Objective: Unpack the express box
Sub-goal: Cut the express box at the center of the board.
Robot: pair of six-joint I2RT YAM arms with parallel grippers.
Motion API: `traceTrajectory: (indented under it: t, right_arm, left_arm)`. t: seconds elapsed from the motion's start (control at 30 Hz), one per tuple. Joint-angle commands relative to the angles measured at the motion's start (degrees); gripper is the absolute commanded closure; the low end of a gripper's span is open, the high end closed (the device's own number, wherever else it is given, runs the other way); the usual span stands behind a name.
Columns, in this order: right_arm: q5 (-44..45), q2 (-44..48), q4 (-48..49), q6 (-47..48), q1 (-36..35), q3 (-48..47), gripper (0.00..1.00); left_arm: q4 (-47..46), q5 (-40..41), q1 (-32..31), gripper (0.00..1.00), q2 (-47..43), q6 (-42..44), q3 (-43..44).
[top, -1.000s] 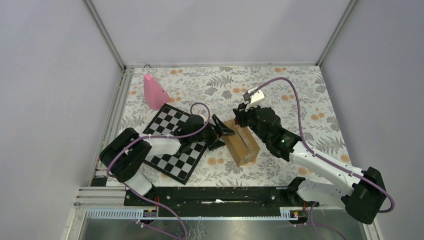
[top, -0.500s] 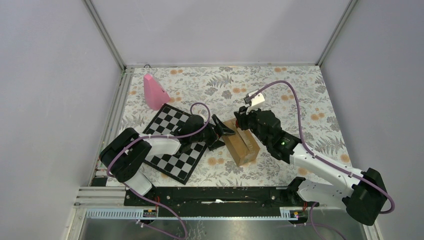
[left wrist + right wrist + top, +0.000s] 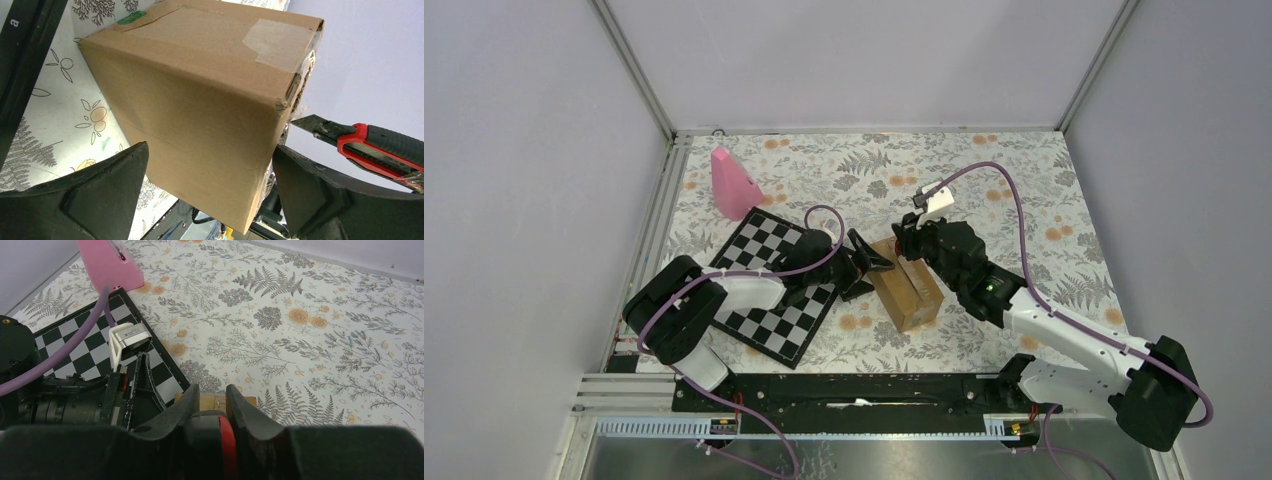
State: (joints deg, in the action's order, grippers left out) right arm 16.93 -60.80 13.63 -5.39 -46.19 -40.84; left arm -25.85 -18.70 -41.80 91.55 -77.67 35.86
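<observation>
From above, I see pale grey walls and aluminium rails boxing in the counter (image 3: 1024, 190), which is spread with a flowered cloth; the express box (image 3: 907, 287) sits mid-counter, just right of the chessboard (image 3: 769, 290); a pink cone (image 3: 734, 185) stands far left. Left wrist: my left hand (image 3: 210, 152) gapes wide astride the box, with cloth beneath. Right wrist: my right hand (image 3: 212, 395) clamps a red box cutter (image 3: 226, 445) by the box's far edge.
</observation>
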Motion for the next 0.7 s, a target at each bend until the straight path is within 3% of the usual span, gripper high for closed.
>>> traceTrajectory:
  t: [0.0,0.67]
  right_arm:
    - [0.48,1.96,3.07,-0.15,-0.65,-1.58,1.00]
    - [0.92,0.15,3.77,-0.12,-1.09,-0.94,1.00]
  left_arm:
    - [8.84,7.55,0.67,0.01,2.15,1.49,-1.49]
    - [8.71,7.29,0.67,0.01,2.47,1.47,-1.61]
